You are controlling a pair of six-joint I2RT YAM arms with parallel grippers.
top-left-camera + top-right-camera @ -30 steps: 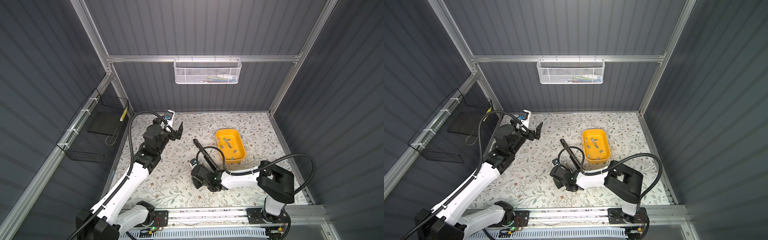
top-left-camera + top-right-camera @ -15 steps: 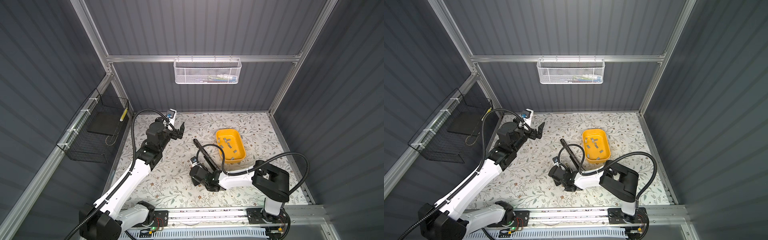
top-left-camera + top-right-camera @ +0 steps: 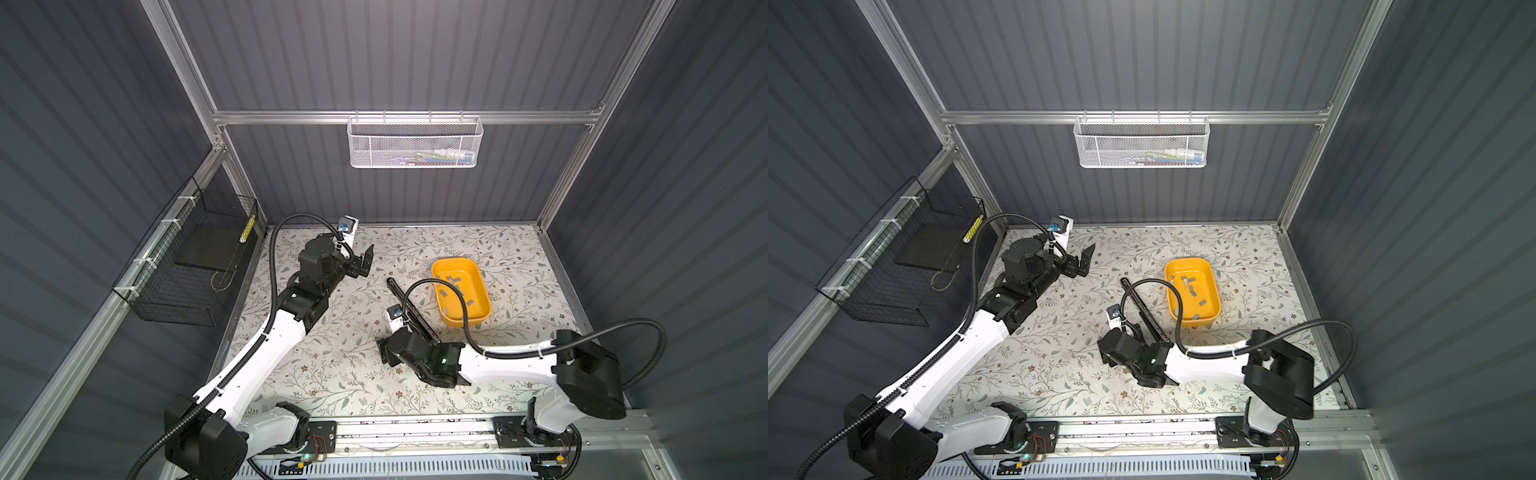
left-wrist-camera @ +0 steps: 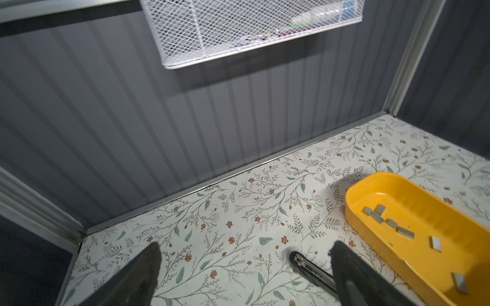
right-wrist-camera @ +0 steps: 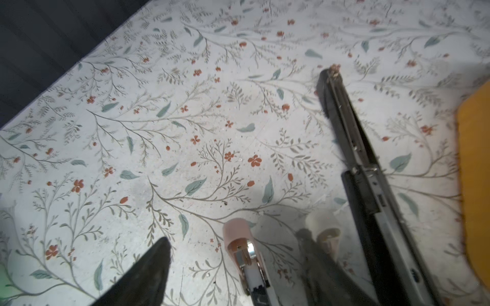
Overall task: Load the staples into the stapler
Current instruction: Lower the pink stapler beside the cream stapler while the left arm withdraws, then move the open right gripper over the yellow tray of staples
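A long black stapler (image 3: 412, 311) lies folded open flat on the floral table, left of the yellow tray (image 3: 478, 318); it also shows as the stapler (image 5: 352, 148) in the right wrist view. Several grey staples (image 4: 377, 217) lie loose in the tray (image 4: 355, 212). My right gripper (image 5: 233, 238) is open low over the table beside the stapler's near end. A small pink stapler (image 5: 240, 245) lies between its fingers, touching neither. My left gripper (image 3: 365, 262) hangs open and empty above the back left of the table, and the black stapler's tip (image 4: 310, 267) shows beside one of its fingers.
A white mesh basket (image 3: 415, 143) hangs on the back wall and a black wire basket (image 3: 187, 270) on the left wall. A black cable (image 3: 453, 291) from my right arm loops over the tray. A pale pink piece (image 5: 328, 235) shows behind one right finger.
My right gripper has opened wide and risen. The left gripper drifted a little to the right, still open.
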